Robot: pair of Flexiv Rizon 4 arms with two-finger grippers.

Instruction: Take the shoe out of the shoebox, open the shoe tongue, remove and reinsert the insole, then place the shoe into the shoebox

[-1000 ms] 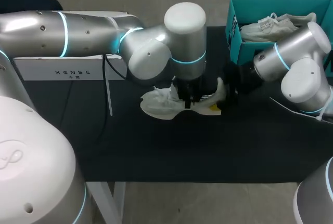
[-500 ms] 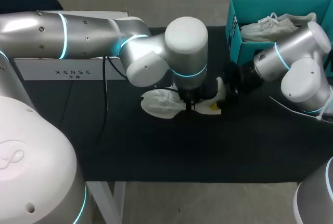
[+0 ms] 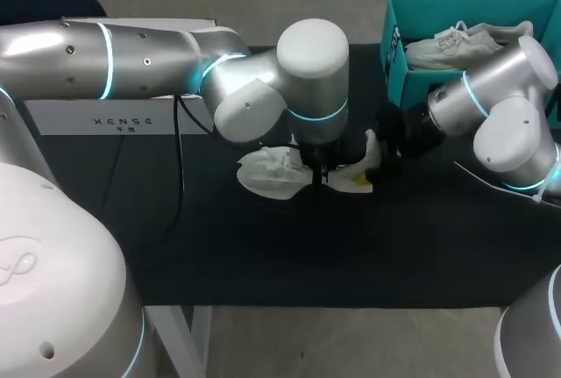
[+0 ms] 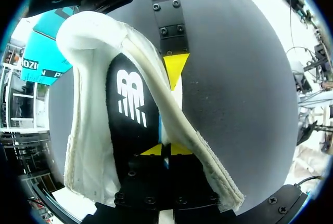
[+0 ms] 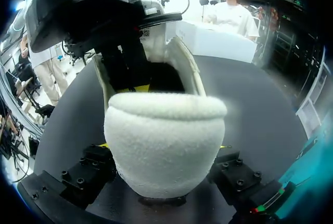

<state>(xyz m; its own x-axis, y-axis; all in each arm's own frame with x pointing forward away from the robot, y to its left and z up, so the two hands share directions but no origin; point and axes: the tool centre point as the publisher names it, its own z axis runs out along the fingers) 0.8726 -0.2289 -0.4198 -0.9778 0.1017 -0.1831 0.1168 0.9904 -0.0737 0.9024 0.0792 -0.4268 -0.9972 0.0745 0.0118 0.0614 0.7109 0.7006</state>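
Shoe: my white shoe (image 3: pixel 272 172) lies on the black table (image 3: pixel 263 246), outside the shoebox (image 3: pixel 394 67) and near its front corner. The heel end is turned toward the shoebox.
Insole: the black insole (image 4: pixel 132 109) is inside the shoe, so it is also outside the shoebox. Its thin pale edge rises at one side.
Left gripper: my left gripper (image 4: pixel 166 149) stands down in the mouth of the shoe, on the side far from the shoebox. The two yellow tips are almost together, and I pinch the insole edge between them.
Right gripper: my right gripper (image 5: pixel 164 145) is between the shoebox and the shoe. It is clamped on the shoe heel, one finger on each side.
Second shoe: another white shoe (image 3: pixel 465 45) lies inside the shoebox.
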